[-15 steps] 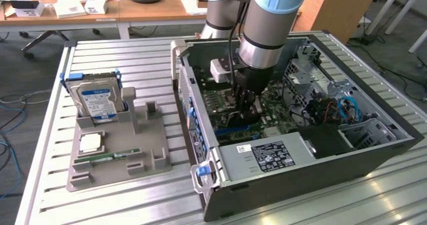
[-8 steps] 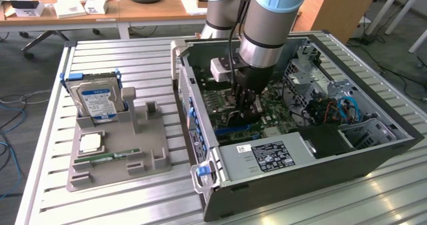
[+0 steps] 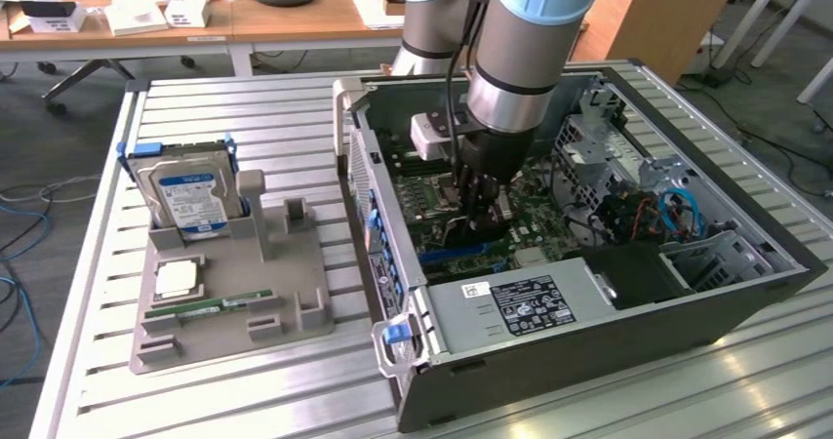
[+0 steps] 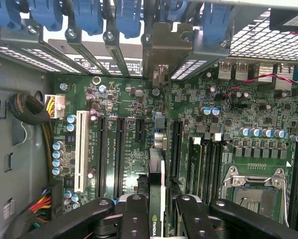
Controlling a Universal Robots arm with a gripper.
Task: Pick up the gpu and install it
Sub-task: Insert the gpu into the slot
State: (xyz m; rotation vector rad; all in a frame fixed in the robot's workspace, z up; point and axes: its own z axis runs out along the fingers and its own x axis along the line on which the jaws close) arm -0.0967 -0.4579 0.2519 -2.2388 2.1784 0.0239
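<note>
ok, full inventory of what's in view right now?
table: 1, slatted metal, under everything
case: 1, dark grey, open, on the table
motherboard: 1, green, inside the case
power supply: 1, silver, in the case beside the motherboard
gpu: 1, black, edge-on over the motherboard slots
fixture: 1, grey, exterior view's left of the case
hard drive: 1, silver, blue-white label, upright in the fixture
memory stick: 1, green, flat in the fixture
processor: 1, silvery, flat in the fixture
arm: 1, silver and pale blue, reaching into the case
gripper: 1, black, shut on the gpu

gpu (image 4: 156,177): 1 | hard drive (image 3: 190,200): 1 | memory stick (image 3: 209,305): probably 1 | computer case (image 3: 612,356): 1
</note>
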